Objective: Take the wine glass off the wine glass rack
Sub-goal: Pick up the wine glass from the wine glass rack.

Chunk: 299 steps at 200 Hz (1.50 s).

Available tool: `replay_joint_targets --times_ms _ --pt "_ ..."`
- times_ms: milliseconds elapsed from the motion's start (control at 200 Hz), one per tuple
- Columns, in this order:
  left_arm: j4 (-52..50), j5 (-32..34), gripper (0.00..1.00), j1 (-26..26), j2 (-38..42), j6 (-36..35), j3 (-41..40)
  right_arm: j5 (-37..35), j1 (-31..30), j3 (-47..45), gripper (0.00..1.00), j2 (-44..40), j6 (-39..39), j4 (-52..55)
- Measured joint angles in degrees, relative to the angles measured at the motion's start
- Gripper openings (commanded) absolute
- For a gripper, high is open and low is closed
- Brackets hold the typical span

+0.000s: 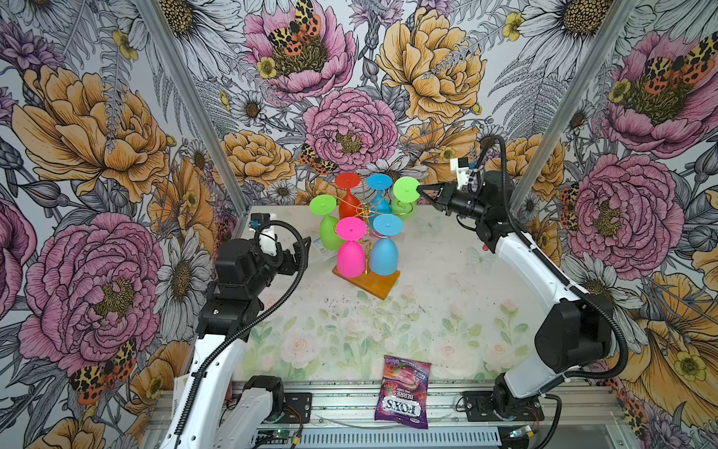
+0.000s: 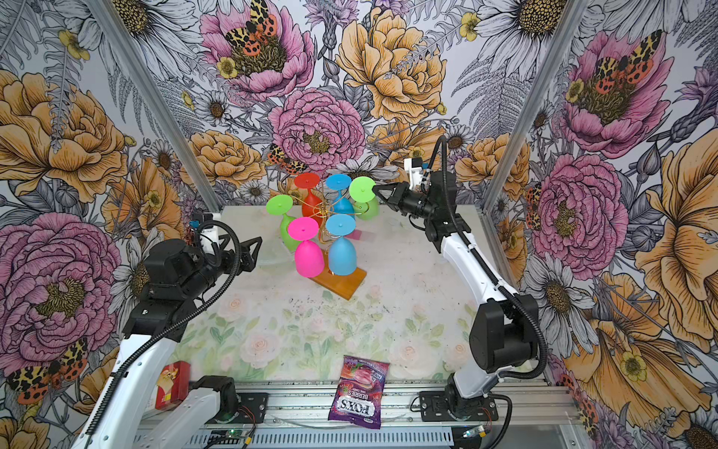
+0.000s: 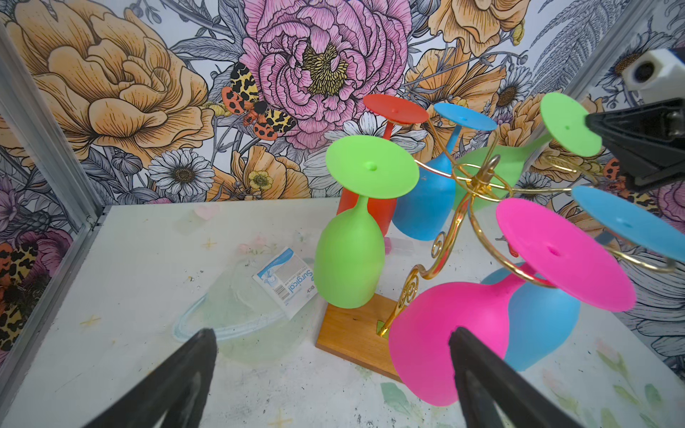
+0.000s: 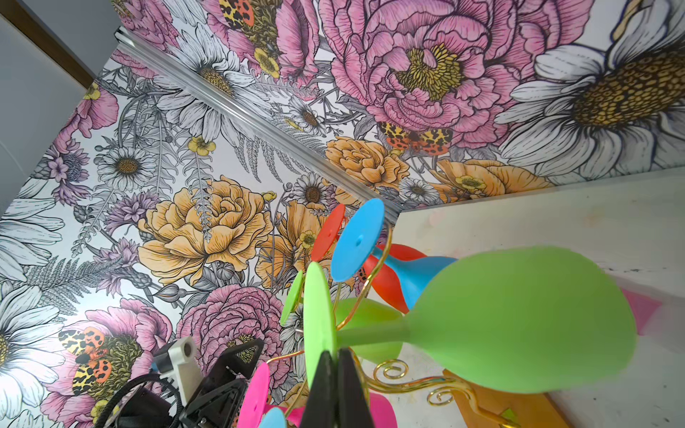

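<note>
Right arm stretches out level, right gripper (image 1: 420, 191) pinching the foot of the green wine glass (image 1: 405, 189); left gripper (image 1: 300, 252) gapes wide, wine glass rack (image 1: 369, 285) just ahead.

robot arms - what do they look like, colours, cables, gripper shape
The left arm and right arm have white links and black joints. A black corrugated cable loops outside each. The left gripper and right gripper have black triangular fingers, with a white camera mount at each wrist.

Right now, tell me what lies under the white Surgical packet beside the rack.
A clear, see-through dish lies under the packet, on the table. The packet hides the part of the dish beneath it.
</note>
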State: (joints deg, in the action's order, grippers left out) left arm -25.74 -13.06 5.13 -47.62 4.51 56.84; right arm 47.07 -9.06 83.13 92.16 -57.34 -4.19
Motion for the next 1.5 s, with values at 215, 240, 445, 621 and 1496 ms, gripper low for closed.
replay_joint_targets --times_ms 215,240,445,621,1496 --pt "-0.6 -3.1 0.99 0.0 -0.5 2.7 4.5 -1.5 3.2 -1.3 0.00 -4.2 4.3 4.2" --pt "-0.7 -3.6 0.99 0.1 -0.6 3.0 5.1 -1.6 3.5 -1.7 0.00 -5.1 4.9 4.5" --pt "-1.3 -7.9 0.96 4.1 -3.8 7.8 11.2 -1.9 3.9 -5.9 0.00 -12.7 9.9 7.0" --pt "-1.2 -10.4 0.95 13.3 -8.3 10.4 16.3 -2.8 3.9 -8.4 0.00 -17.9 15.0 11.9" --pt "-1.4 -14.9 0.73 35.3 -33.6 10.7 33.3 4.3 1.7 -14.5 0.00 -33.9 26.8 25.0"
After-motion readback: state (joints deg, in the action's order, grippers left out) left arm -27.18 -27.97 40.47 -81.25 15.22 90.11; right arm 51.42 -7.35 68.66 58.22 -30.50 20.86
